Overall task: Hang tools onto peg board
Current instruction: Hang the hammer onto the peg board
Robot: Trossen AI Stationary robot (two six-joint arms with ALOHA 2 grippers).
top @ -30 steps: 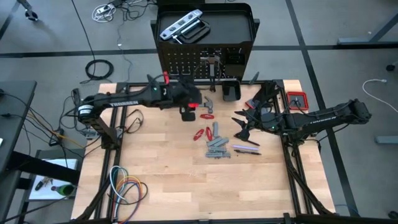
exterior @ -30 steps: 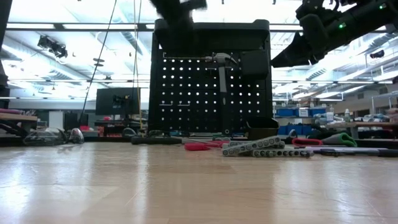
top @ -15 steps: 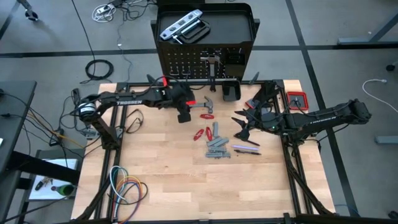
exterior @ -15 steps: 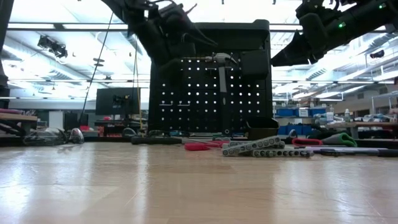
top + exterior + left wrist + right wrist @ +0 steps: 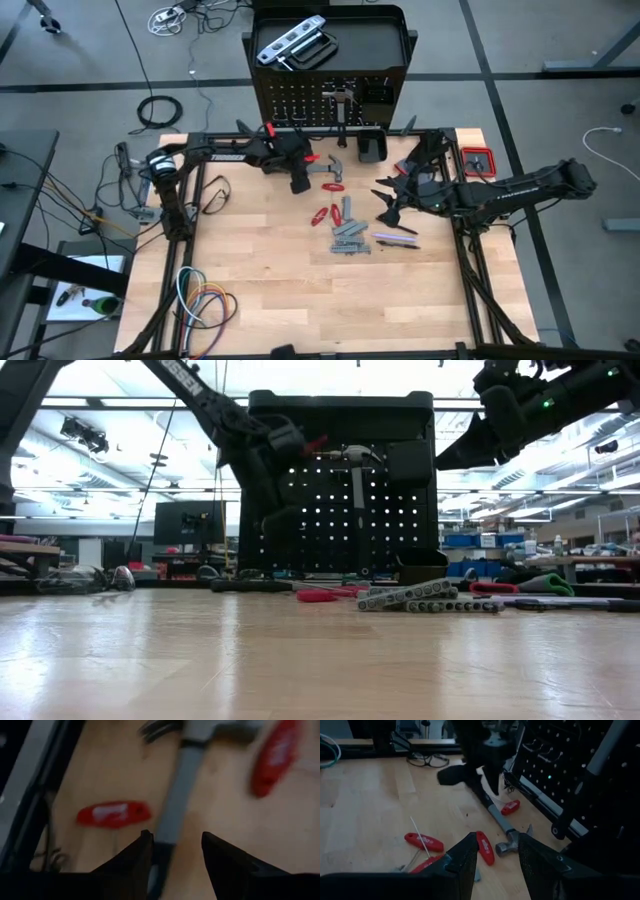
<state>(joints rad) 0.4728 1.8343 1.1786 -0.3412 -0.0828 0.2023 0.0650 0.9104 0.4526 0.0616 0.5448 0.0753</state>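
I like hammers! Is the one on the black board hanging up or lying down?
Hanging up. The hammer hangs head-up, handle straight down, on the peg board.

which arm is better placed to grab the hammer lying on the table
Left. The left gripper hangs directly over the hammer, its open fingers straddling the handle. The right gripper waits farther off, beside the wrenches.

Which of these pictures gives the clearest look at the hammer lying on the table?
The right wrist view: the hammer shows clearly there, grey handle, steel head and claw, flat on the wood. The left wrist view shows it blurred and cropped. The high view shows it tiny. The low view doesn't show it clearly.
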